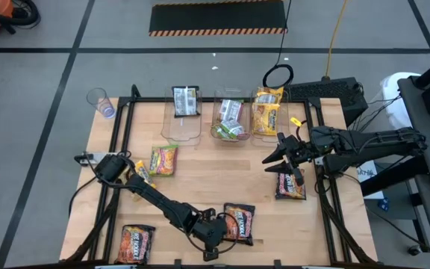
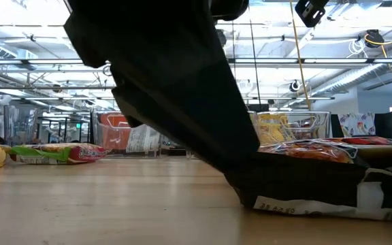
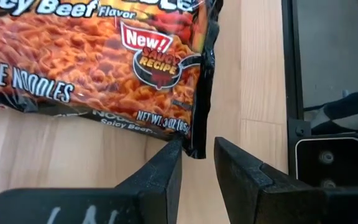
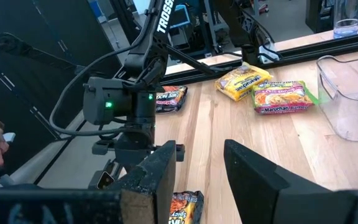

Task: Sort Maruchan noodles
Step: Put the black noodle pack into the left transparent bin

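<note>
Two end effectors are over the desk (image 1: pixel 200 187), both with fingers spread and holding nothing. The left end effector (image 1: pixel 213 240) sits low at the near edge, its fingertips (image 3: pixel 169 163) just at the corner of a dark spicy beef packet (image 1: pixel 239 222). The right end effector (image 1: pixel 275 158) hovers right of centre, above another dark packet (image 1: pixel 290 184). A third dark packet (image 1: pixel 136 243) lies at the near left corner. A green-edged packet (image 1: pixel 164 159) and a yellow one (image 1: pixel 142 174) lie on the left. Three clear bins (image 1: pixel 181 123) at the far edge hold sorted noodles: dark, green-edged, and yellow (image 1: pixel 267 110).
</note>
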Available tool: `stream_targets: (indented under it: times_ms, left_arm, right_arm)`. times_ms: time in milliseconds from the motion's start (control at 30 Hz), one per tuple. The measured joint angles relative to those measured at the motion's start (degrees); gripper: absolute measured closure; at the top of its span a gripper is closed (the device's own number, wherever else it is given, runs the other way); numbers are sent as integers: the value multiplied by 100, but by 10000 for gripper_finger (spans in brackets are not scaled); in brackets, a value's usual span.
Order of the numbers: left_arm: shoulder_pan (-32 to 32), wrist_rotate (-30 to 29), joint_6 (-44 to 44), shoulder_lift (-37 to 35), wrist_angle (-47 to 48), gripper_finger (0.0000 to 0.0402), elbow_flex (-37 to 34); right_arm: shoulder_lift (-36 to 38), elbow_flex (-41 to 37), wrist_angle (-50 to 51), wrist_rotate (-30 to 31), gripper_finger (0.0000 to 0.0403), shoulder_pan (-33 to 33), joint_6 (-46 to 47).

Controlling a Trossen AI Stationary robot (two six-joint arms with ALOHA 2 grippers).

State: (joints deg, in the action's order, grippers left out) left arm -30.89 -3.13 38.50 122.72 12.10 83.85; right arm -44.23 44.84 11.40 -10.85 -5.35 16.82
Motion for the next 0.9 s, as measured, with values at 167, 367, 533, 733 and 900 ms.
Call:
stream_targets:
  times_ms: [167,367,533,733,900]
  left_arm:
    - [0,0,148,0,72,302,0]
    - [3,-1,152,-2,73,303,0]
    - [6,0,223,-2,72,302,0]
    - [19,0,232,2,-8,302,0]
    - [65,142,288,252,-388,302,2]
  right_arm:
    - [0,0,0,0,273,-1,0]
    - [0,0,0,0,273,0,0]
    - [0,0,0,0,273,-1,0]
    - [0,0,0,0,273,-1,0]
    - [2,0,-1,0,273,-1,0]
